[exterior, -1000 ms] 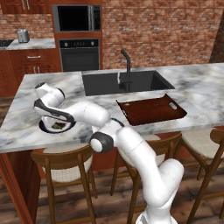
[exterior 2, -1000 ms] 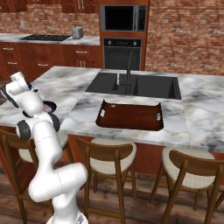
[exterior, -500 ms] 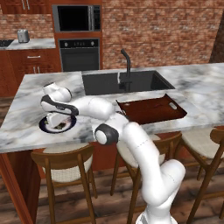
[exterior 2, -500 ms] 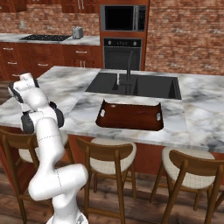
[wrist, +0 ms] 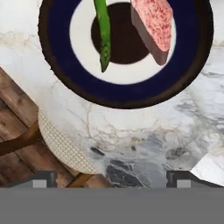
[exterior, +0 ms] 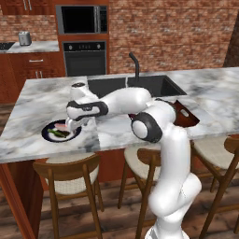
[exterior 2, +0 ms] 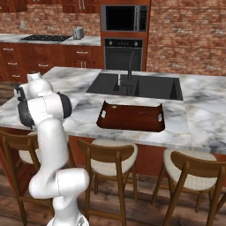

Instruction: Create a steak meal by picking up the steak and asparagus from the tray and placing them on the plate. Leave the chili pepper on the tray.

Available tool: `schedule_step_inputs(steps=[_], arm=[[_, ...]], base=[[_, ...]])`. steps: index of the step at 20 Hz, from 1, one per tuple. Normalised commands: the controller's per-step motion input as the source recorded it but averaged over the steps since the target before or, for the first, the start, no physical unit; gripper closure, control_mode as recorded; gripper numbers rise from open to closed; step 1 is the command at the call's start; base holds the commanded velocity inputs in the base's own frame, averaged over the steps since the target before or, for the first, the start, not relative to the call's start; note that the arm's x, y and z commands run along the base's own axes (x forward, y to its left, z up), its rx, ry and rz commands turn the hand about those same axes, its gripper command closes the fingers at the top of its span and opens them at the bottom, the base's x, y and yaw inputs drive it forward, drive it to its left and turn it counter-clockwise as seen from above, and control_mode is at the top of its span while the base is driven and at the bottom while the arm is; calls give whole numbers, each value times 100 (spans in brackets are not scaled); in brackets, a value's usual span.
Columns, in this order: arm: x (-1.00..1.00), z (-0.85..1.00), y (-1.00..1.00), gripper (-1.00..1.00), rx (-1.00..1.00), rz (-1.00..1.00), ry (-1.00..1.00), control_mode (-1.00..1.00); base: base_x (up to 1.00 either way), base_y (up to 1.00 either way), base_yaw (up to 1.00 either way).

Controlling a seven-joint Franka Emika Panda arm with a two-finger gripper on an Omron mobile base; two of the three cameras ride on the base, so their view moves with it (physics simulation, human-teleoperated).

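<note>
The round navy-rimmed plate (exterior: 48,137) (wrist: 65,81) sits near the front left edge of the marble island. On it lie the pale pink steak (exterior: 60,126) (wrist: 154,24) and the green asparagus (exterior: 58,134) (wrist: 102,37), side by side. My gripper (exterior: 73,127) (wrist: 111,181) hangs open just above the plate's right edge and holds nothing. Its fingertips (wrist: 42,179) stand wide apart over bare marble beside the plate. The reddish-brown tray (exterior 2: 131,117) (exterior: 187,116) lies in front of the sink. The chili pepper is out of view.
A black sink basin (exterior 2: 137,86) with a faucet (exterior: 135,63) sits behind the tray. Wooden stools (exterior: 70,175) (exterior 2: 108,161) stand along the island's front edge. My own arm (exterior: 126,100) stretches across the counter between tray and plate.
The hand has swung rightward across the plate, from its left side to its right edge. The jaws stayed open. Steak and asparagus lie still on the plate.
</note>
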Motion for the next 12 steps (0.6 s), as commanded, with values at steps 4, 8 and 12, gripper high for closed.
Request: schedule_step_inputs(steps=[4,8,12], arm=[[-99,22,-100,-100,41,0,-34,-100],[-90,64,-100,-100,40,0,-27,-100],[-61,98,-100,-100,43,0,-19,-100]], base=[[0,0,0],[0,0,0],[0,0,0]])
